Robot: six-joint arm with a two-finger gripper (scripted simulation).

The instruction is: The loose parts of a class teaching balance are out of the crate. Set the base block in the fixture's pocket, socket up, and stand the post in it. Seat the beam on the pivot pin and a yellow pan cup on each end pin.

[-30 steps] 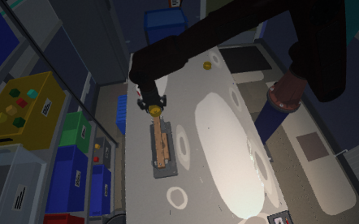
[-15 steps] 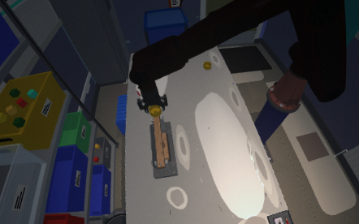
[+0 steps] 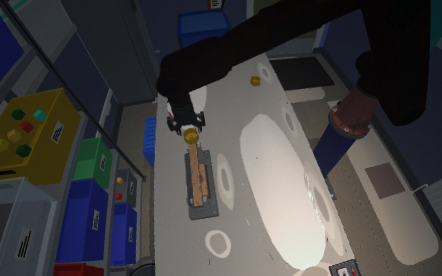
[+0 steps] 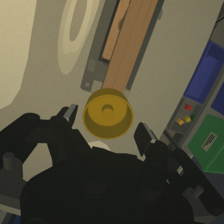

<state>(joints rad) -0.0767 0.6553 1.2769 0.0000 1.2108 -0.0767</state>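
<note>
A yellow pan cup (image 4: 108, 113) (image 3: 191, 135) sits on the far end of the wooden beam (image 3: 201, 179) (image 4: 128, 45), open side up with a pin showing in its centre hole. The beam lies along the grey fixture (image 3: 202, 187) (image 4: 96, 72) at the table's left side, and the base block and post under it are mostly hidden. A second yellow cup (image 3: 255, 80) lies loose far up the table, near its back end. My gripper (image 4: 108, 123) (image 3: 186, 125) hangs just above the seated cup, one finger on each side of it, open and holding nothing.
The table's left edge (image 3: 156, 190) runs close beside the fixture, with blue, green and yellow bins (image 3: 85, 215) on shelves beyond it. A blue crate (image 3: 202, 25) stands past the table's far end. The arm's base (image 3: 352, 117) rises at the right.
</note>
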